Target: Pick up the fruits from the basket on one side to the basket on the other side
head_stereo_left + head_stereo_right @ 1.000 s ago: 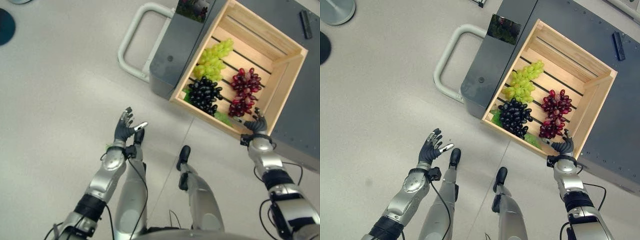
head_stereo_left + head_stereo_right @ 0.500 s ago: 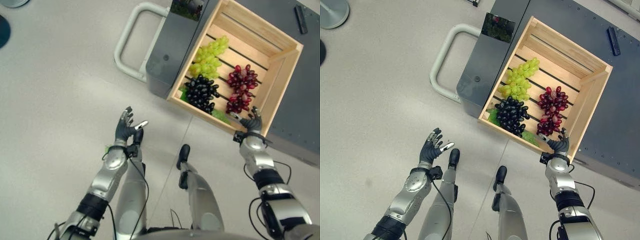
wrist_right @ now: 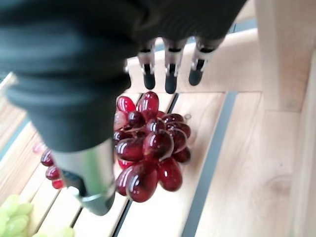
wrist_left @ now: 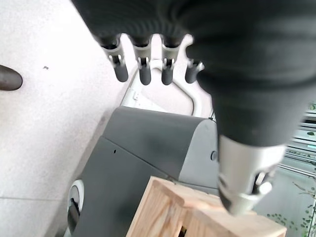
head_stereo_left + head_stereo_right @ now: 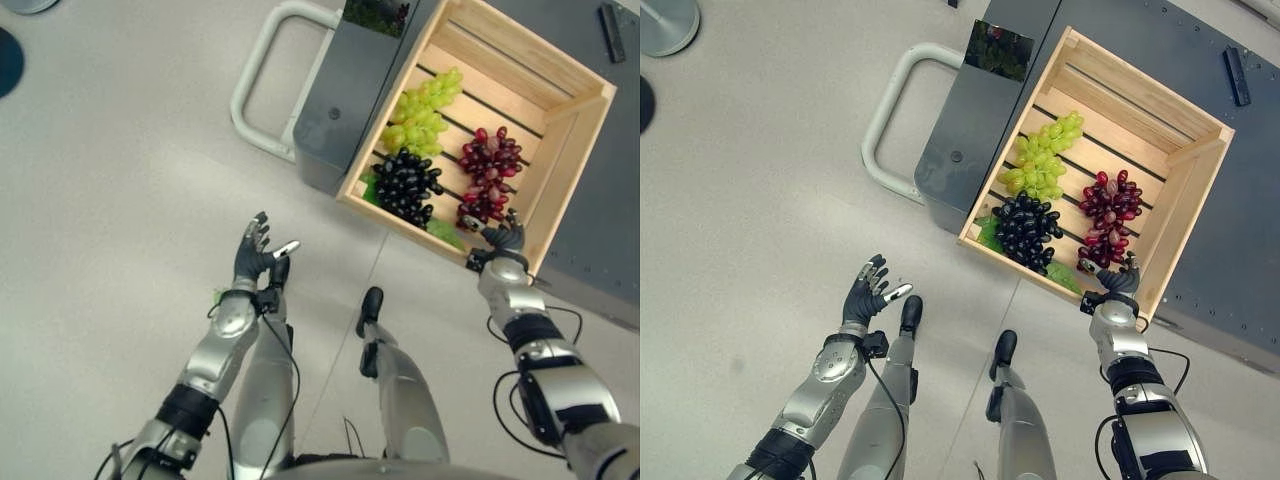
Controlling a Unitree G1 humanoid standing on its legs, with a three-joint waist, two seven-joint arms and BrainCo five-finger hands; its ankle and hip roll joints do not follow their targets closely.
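An open slatted wooden crate is seen resting on a dark grey metal cart with a pale looped handle. Three bunches are laid inside the crate: a bunch of pale green grapes toward the handle side, a bunch of black grapes at the crate's near edge, and a bunch of dark red grapes beside the far side wall. The right hand is held over the crate's near rim, just beside the red bunch, its fingers spread and extended above the grapes, nothing gripped. The left hand is held well apart from the crate, above the grey floor, fingers relaxed and empty.
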